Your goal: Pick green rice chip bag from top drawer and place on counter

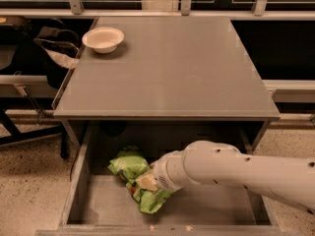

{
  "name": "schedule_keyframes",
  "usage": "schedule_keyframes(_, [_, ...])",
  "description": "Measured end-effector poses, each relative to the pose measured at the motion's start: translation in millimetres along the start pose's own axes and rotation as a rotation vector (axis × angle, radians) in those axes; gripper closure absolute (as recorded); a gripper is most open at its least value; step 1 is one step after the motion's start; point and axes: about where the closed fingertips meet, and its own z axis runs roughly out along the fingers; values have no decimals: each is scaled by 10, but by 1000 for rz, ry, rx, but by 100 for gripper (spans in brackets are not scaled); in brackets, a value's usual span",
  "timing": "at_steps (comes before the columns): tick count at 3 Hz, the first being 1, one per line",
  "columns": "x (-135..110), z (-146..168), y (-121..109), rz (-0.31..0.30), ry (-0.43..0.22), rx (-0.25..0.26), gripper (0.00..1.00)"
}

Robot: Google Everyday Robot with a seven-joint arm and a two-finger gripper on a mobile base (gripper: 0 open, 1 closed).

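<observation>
Green and crinkled, the lime foil rice chip bag (128,163) lay on the flat bottom of the wide, shallow grey metal top drawer (98,200). It sat left of the middle, with its far end close under the front edge of the flat grey metal desk (167,68). My end effector (153,178) was down inside the drawer, pressed up against the bag's right side. It sat at the tip of my thick white arm (236,168), which reached in from the right. My own wrist blocked the view, so I could not tell whether the end effector was open, closed or already gripping the bag.

I judged this to be the grasp itself, with nothing lifted yet. The way to do it well was to take a bunched fold of foil, not a slick flat face. I also needed to squeeze gently, since chips crush and foil slips.

Then came the edges. The desk's front lip hung just above and behind the bag, so a straight rise risked clipping it. I reckoned the safer path was to draw back toward the drawer's open front first, then go up. The low left wall stood near the bag, so I had no room to swing that way. Up top, a small white bowl (103,38) sat at the far left corner. The near and right parts of the desk offered open room for the drop.
</observation>
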Motion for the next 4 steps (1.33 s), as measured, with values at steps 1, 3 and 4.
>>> schedule_keyframes(1, [-87,-75,25,-6,-9,-1,100])
schedule_keyframes(3, [-367,-916,615,-135,-110,-26,100])
schedule_keyframes(4, [-434,-1277,750,-169,-143,7,100])
